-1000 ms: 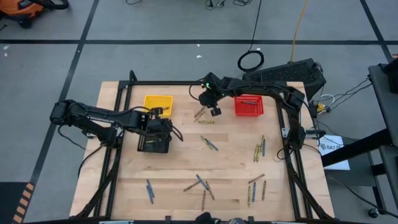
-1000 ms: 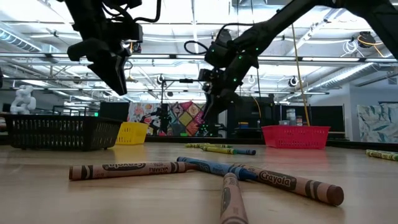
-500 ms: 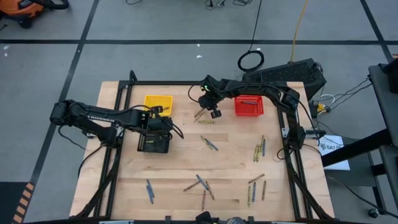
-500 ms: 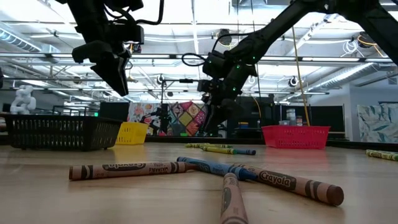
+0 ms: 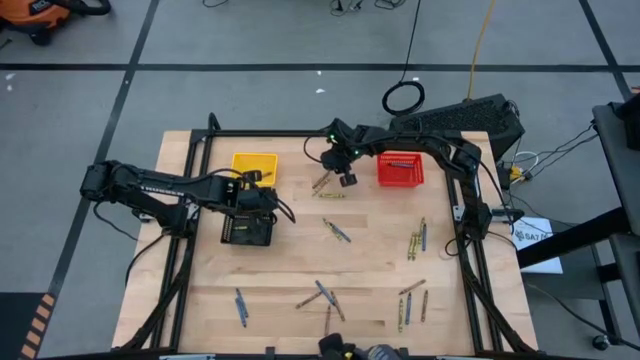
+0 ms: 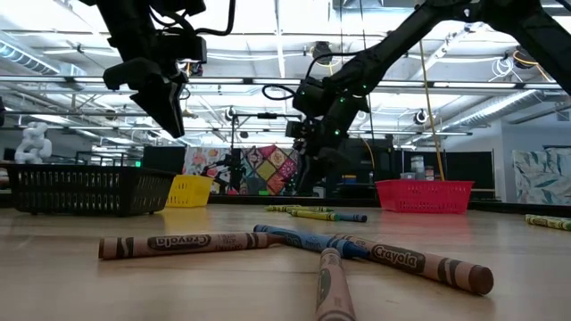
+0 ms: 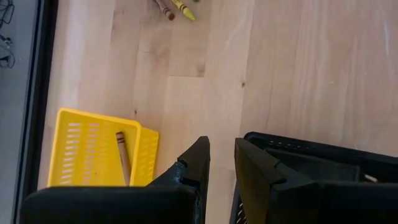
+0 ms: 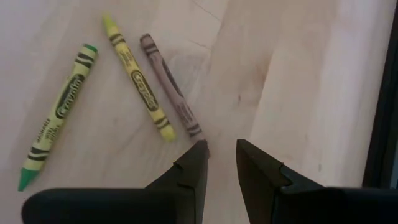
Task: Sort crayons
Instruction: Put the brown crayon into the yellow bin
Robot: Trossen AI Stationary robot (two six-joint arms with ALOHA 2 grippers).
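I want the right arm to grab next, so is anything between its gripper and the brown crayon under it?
Nothing visible. The right gripper hangs above the brown crayon, with only bare table between. A yellow crayon lies close alongside, apart at the near end.

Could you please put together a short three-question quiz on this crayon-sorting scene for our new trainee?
1. True or false: the yellow basket holds a brown crayon.
2. How many crayons lie just ahead of the right gripper?
A) one B) three C) five
3. Fill in: the left gripper hovers at the rim of the ____ basket.

Key:
1. True.
2. B: a green crayon, a yellow crayon and a brownish crayon.
3. Black.
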